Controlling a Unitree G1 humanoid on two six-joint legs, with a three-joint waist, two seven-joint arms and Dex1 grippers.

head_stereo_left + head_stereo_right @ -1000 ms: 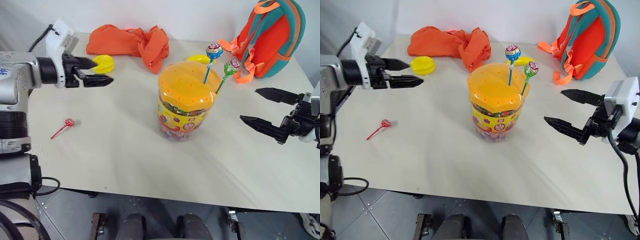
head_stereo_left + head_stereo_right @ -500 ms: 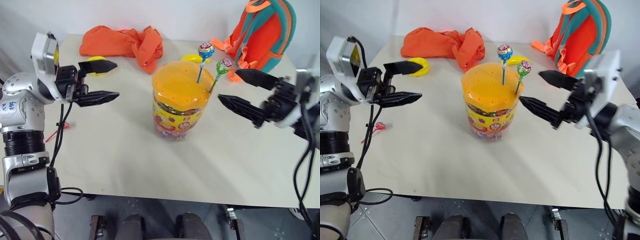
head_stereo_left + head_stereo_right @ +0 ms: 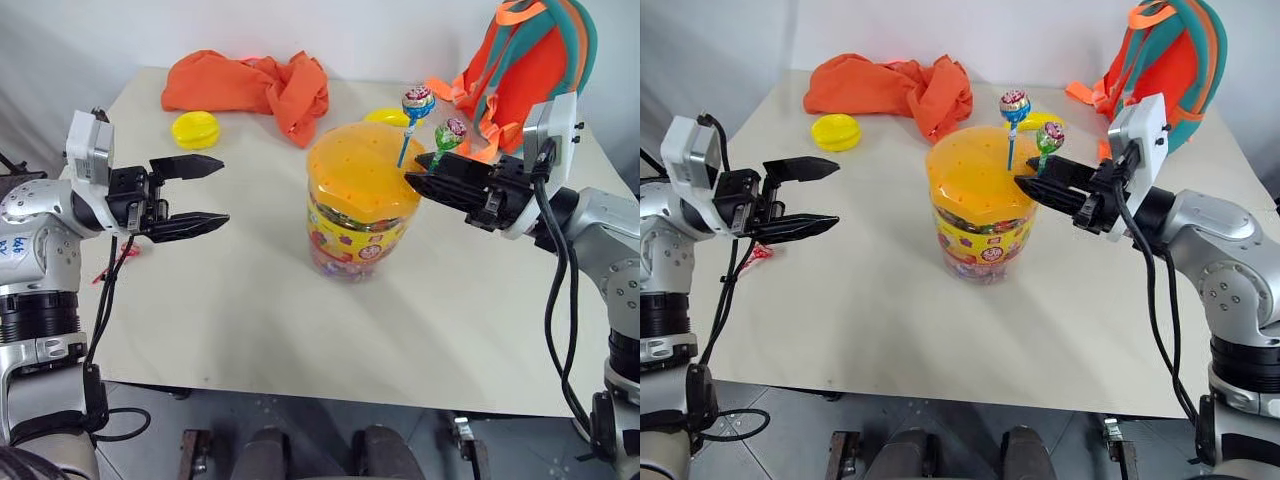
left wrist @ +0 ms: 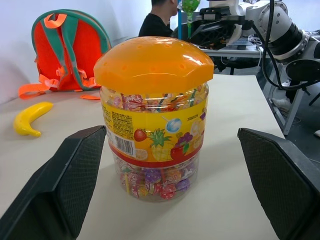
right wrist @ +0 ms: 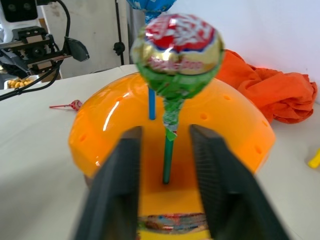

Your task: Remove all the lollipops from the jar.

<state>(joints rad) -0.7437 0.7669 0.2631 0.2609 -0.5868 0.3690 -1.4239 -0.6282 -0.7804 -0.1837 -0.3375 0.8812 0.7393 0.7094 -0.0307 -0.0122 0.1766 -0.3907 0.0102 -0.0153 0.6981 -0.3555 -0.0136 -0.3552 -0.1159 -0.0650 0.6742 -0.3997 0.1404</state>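
The jar [image 3: 363, 200] stood mid-counter [image 3: 300, 330], its yellow-red label printed with fruit and a barcode; no words could be read. The right tool [image 5: 165, 165] was narrowed around the green lollipop [image 5: 176, 55] stick without touching. The left tool [image 3: 205, 192] was spread wide, empty. A red lollipop [image 5: 65, 105] lay near the left edge.

A cream-topped table [image 3: 250, 330] stands against a plain white wall [image 3: 330, 30], over grey floor tiles [image 3: 140, 420]. In the left wrist view, a person in black [image 4: 159, 22] sits beyond the table's far edge.
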